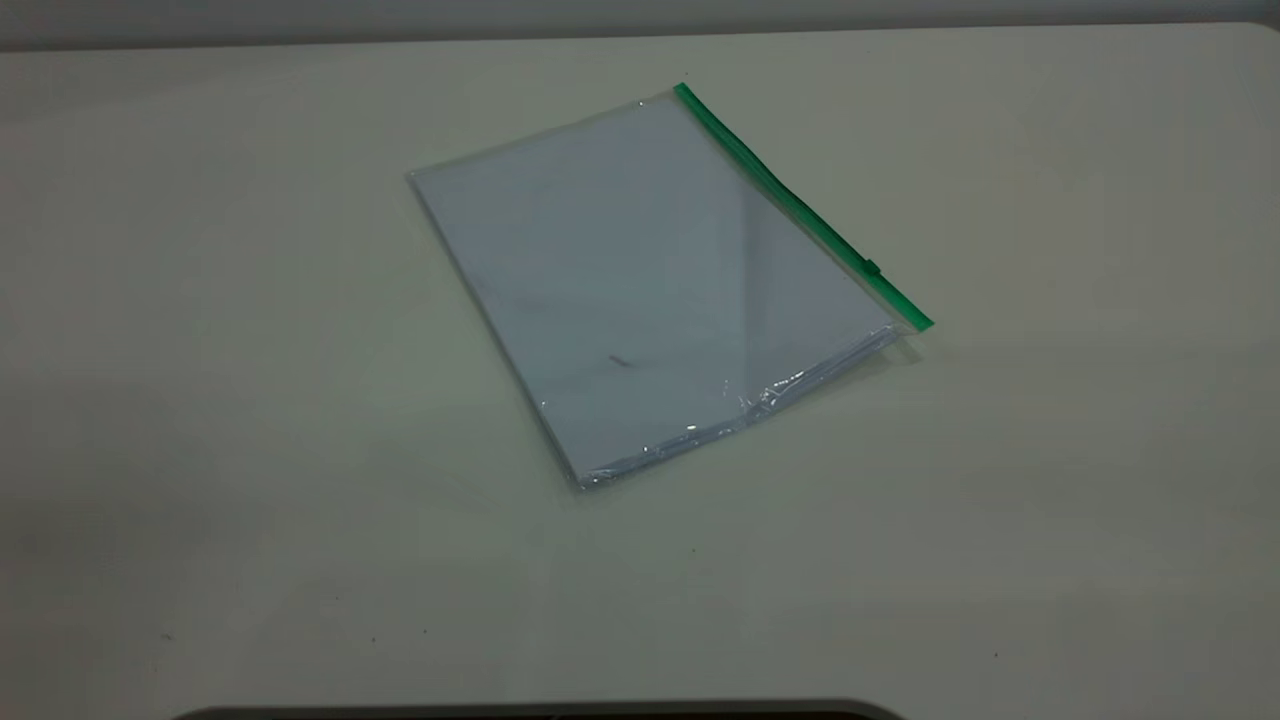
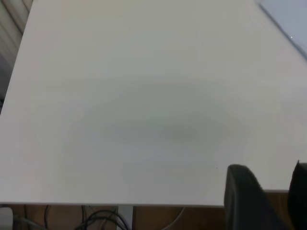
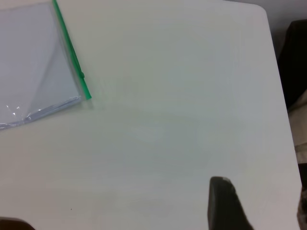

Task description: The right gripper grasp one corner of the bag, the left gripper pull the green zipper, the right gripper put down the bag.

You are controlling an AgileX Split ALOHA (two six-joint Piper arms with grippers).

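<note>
The bag lies flat on the table, a little toward twelve o'clock of the middle in the exterior view, turned at an angle. White paper shows through the clear plastic, which crinkles and glints along the edge at five o'clock. The zipper runs down the bag's three-o'clock edge, from the corner at twelve o'clock to the corner at four o'clock. Its slider sits close to the four-o'clock end.

Neither arm shows in the exterior view. In the left wrist view the left gripper hangs over bare table, well apart from the bag, of which only a corner appears; two dark fingers stand with a gap between them. In the right wrist view the right gripper shows just one dark finger, so I cannot tell how its fingers stand. It too is well apart from the bag and the zipper.
</note>
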